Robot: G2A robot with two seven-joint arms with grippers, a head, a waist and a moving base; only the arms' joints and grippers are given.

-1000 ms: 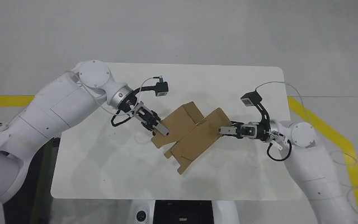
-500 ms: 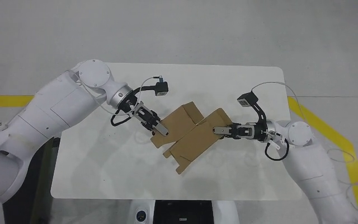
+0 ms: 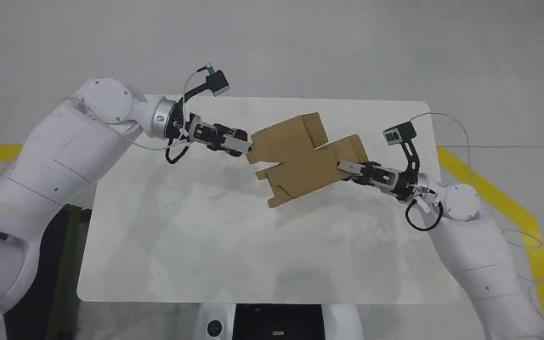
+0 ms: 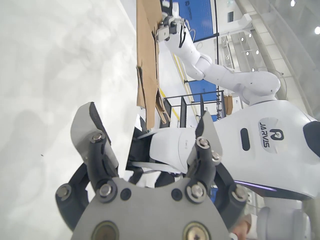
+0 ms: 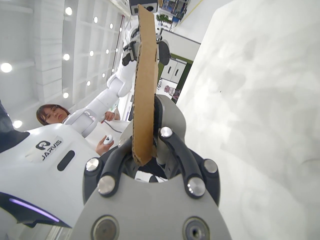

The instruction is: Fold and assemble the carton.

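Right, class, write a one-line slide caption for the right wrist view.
Right gripper shut on the edge of the brown carton, white table alongside.

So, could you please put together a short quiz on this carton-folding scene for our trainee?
1. True or false: the left gripper stands open, with nothing in its grasp.
2. What clamps the cardboard carton? A) the right gripper B) a person's hand C) nothing
3. Fill in: the cardboard carton is ___, not yet a formed box.
Key: 1 true; 2 A; 3 flat.
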